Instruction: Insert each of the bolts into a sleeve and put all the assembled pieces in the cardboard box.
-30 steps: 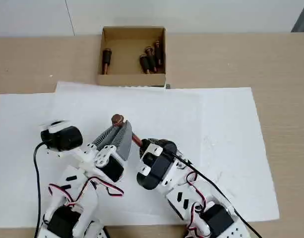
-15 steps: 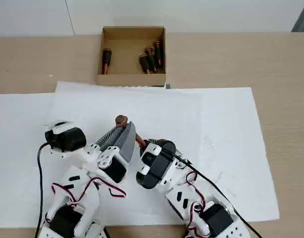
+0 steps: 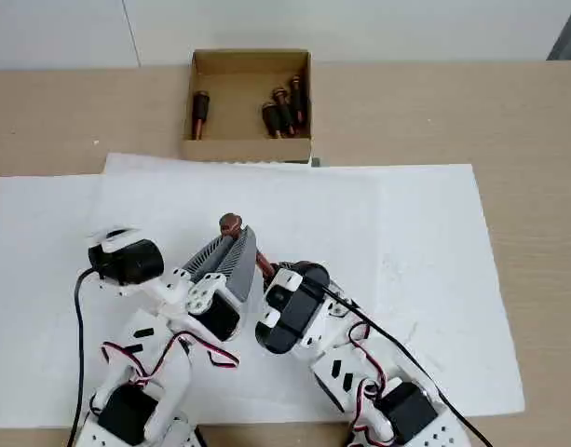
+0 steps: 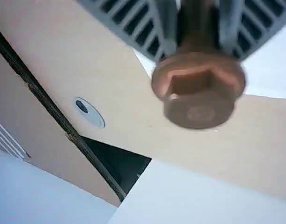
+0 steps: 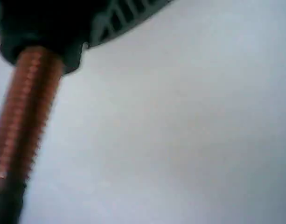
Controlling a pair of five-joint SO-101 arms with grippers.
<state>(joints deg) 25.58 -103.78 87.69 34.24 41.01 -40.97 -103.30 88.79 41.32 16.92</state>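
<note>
Copper bolt [image 3: 231, 223] seated in black sleeve [image 5: 40, 25]; four assembled pieces [image 3: 283, 107] in cardboard box [image 3: 251, 149].

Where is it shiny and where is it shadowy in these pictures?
High view: soft, even light; the white paper is bright with no glare, and shadows by the arms are faint at most. Left wrist view: the bolt head, held in the left end effector, has a dull sheen. Right wrist view: the bolt's threads catch the light, while the sleeve beside them looks nearly black.
</note>
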